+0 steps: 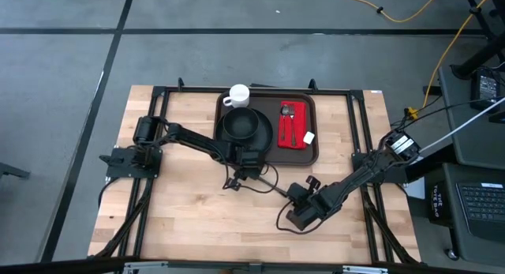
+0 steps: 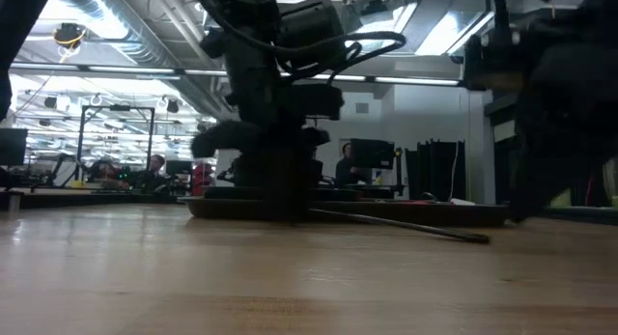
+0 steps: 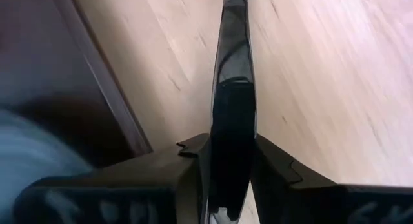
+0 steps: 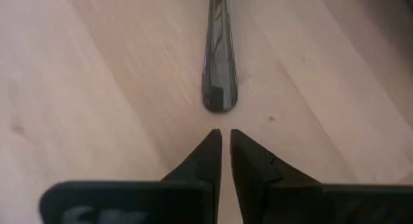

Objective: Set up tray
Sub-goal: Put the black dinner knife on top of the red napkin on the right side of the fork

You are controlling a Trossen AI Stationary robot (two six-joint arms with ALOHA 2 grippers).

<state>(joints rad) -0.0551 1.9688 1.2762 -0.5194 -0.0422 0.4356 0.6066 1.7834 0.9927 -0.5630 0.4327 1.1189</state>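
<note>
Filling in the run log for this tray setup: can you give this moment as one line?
left tool: shut on knife, beside tray | right tool: shut, empty, at knife's other end | plate, mug, napkin: on tray

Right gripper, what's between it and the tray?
A long metal utensil, tilted over the wood: its near end just ahead of the right gripper, its other end clamped by the left gripper beside the tray. High view shows it.

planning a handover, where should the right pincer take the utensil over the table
By its free rounded end, pointing straight at the right pincer. Come in low along the table from that end, fingers either side of the narrow shaft: the utensil is tilted and the left pincer clamps its other part. The shut right pincer must open first.
</note>
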